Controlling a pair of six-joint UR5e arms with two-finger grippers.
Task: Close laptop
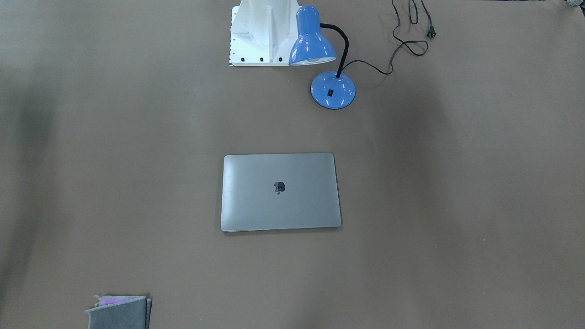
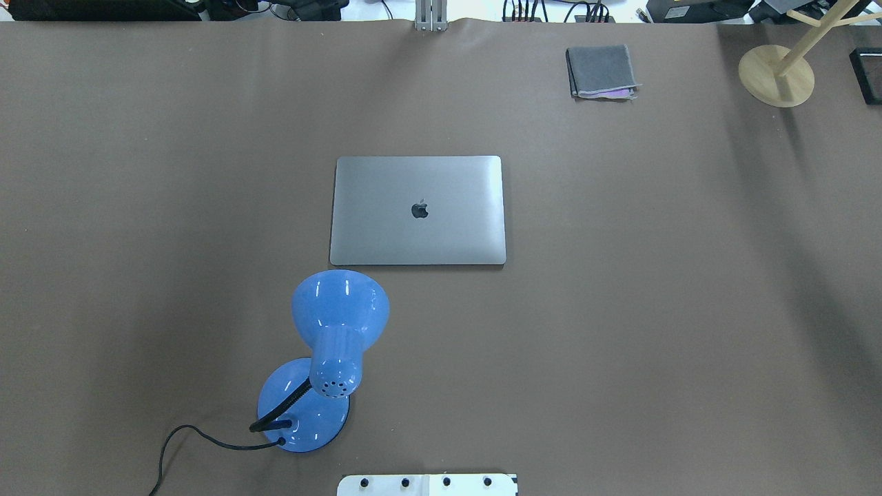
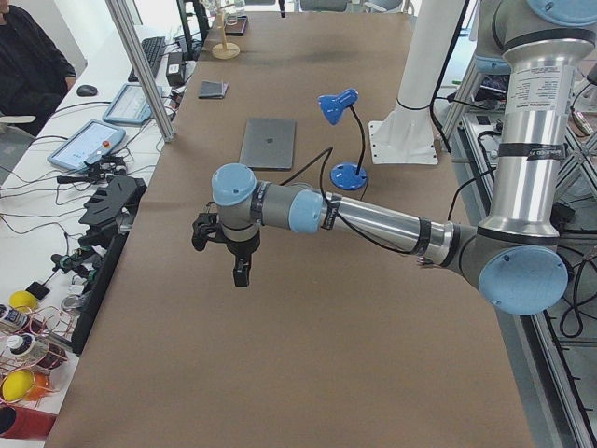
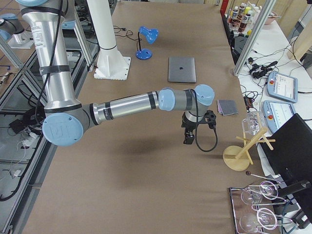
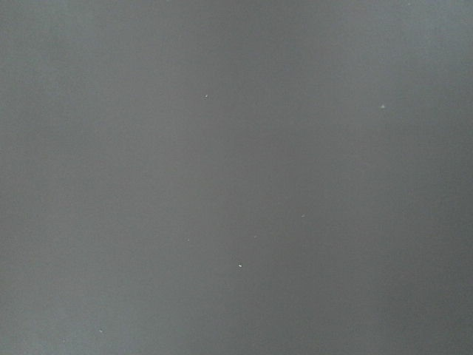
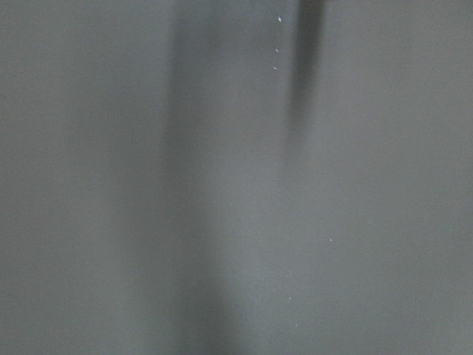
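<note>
From across the surface (image 1: 457, 205), the laptop (image 1: 280, 192) lies shut and flat in the middle, lid up, with the dark logo showing. A blue desk lamp (image 1: 332, 90) stands beyond it, near the robot's white base (image 1: 256, 41). The lamp's black cord (image 1: 402, 43) trails off to a loose plug. A folded grey cloth (image 1: 119, 313) sits at the near edge, well apart from the laptop. No arm shows here.

From overhead, the laptop is again central and closed, square to the surface's edges. The lamp stands between it and the robot, its shade leaning toward the laptop's near left corner. The cloth lies at the far right, and a round wooden stand (image 2: 776, 76) is further right still.

From the left end, the near arm reaches out low over bare surface. The left fingers (image 3: 241, 271) point down, well apart from the laptop and holding nothing. I cannot tell how wide they stand.

From the right end, the near arm stretches across likewise. The right fingers (image 4: 188, 138) hang over bare surface between the laptop and the wooden stand, near the cloth. Their spread cannot be told either.

Both wrist views show only plain surface with soft shadows.
</note>
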